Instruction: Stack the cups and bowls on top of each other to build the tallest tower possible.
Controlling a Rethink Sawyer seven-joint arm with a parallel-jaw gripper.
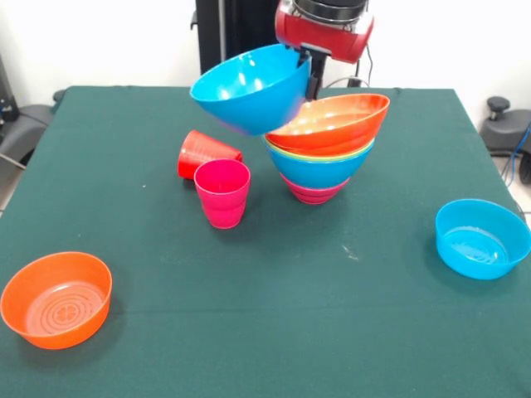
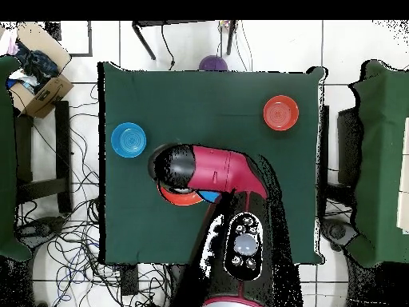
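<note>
A large blue bowl [image 1: 249,87] is held tilted in the air by its far rim, the end effector [image 1: 314,70] closed on that rim, just left of and above the tower [image 1: 325,149] – an orange bowl [image 1: 336,123] topmost, itself leaning. To seat it well, the held bowl should be levelled and centred over that orange rim before being lowered gently, since the pile looks easily tipped. The pink cup [image 1: 222,192] stands upright on the tabletop [image 1: 265,274] nearby; the red cup [image 1: 203,153] lies on its side – both are best avoided
</note>
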